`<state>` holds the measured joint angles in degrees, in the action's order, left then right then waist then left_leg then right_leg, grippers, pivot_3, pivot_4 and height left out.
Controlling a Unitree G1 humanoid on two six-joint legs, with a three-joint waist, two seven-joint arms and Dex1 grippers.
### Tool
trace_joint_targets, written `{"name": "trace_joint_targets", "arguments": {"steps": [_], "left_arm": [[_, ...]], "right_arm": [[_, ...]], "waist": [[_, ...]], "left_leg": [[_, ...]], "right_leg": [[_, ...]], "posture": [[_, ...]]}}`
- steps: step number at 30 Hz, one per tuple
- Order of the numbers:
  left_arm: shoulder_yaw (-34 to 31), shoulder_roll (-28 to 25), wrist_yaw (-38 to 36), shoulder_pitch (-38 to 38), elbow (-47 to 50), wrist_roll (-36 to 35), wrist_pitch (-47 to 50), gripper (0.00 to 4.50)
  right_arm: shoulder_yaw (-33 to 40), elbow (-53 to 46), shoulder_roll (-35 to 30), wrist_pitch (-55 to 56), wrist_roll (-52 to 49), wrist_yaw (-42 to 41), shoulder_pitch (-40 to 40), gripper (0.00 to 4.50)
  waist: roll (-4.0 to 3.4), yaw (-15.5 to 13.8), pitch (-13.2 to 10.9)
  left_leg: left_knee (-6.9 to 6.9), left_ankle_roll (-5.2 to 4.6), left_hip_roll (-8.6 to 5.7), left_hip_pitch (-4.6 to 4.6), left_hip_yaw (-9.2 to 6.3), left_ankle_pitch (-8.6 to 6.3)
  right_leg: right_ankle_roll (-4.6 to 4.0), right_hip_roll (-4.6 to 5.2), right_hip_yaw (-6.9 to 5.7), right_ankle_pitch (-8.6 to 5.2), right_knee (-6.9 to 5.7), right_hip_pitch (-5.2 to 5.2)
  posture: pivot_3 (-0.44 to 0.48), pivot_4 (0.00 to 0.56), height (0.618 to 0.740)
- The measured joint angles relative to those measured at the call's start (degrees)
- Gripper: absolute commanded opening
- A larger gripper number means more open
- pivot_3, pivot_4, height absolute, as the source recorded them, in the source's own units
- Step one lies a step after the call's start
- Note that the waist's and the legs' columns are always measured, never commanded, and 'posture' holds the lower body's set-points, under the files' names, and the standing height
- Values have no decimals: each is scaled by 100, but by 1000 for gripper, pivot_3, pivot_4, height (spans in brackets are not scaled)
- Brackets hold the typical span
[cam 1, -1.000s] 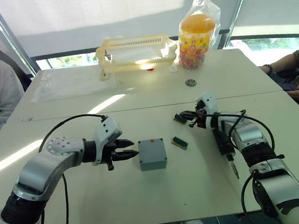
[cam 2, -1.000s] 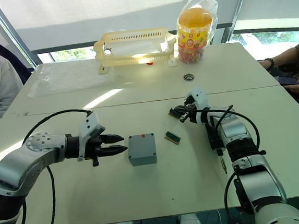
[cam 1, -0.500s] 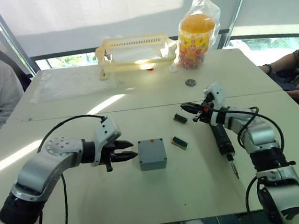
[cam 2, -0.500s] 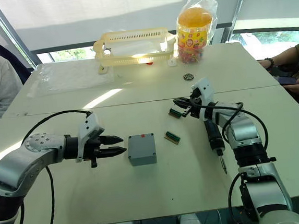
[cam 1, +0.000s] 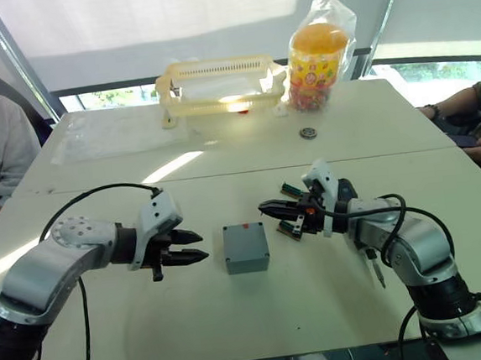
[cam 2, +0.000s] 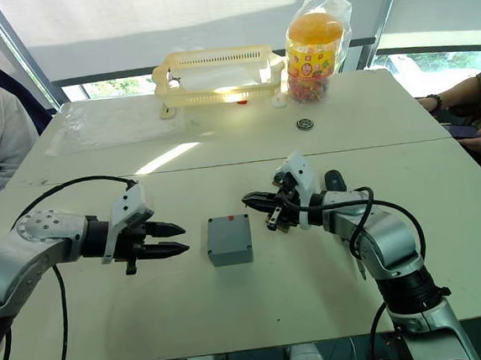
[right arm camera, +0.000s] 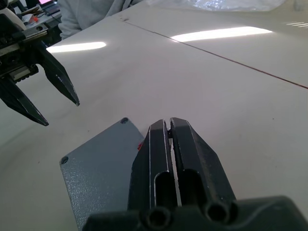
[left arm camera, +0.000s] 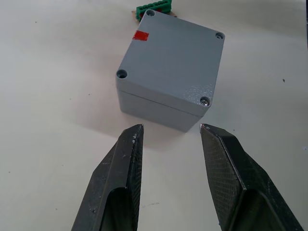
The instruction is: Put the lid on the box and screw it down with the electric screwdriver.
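The grey box [cam 1: 246, 247] stands at the middle of the table with the lid [left arm camera: 173, 57] lying flat on top of it, a red mark near one edge and a screw hole in each corner. My left gripper [cam 1: 197, 244] is open, level with the box and a short way to its left, touching nothing. My right gripper [cam 1: 264, 205] is shut on a small screw, its tips hovering just past the box's far right corner. The electric screwdriver [cam 1: 378, 273] lies on the table under my right forearm, mostly hidden, with its thin bit showing.
Two small green pieces [cam 1: 289, 229] [cam 1: 289, 190] lie right of the box. At the back stand a yellow slotted basket [cam 1: 219, 85], a bagged candy jar [cam 1: 318, 55] and a small round part [cam 1: 307, 132]. A person sits at each side edge of the table.
My right gripper has swung left from above the far green piece to the box's far right corner. My left gripper has drawn back slightly to the left.
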<state>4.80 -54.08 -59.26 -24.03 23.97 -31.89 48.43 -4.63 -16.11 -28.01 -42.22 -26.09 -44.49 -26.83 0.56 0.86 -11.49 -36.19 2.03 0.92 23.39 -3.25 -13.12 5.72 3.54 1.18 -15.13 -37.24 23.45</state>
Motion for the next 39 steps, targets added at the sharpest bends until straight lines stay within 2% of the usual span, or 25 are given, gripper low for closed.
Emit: {"name": "trace_joint_targets", "arguments": {"steps": [39], "left_arm": [[17, 119, 195, 78, 24, 2, 0, 1873]], "right_arm": [[-370, 128, -28, 274, 284, -105, 118, 16]], "waist": [[0, 4, 0]], "left_leg": [[0, 0, 0, 0, 0, 0]], "right_leg": [[0, 0, 0, 0, 0, 0]], "posture": [[0, 150, 740]]}}
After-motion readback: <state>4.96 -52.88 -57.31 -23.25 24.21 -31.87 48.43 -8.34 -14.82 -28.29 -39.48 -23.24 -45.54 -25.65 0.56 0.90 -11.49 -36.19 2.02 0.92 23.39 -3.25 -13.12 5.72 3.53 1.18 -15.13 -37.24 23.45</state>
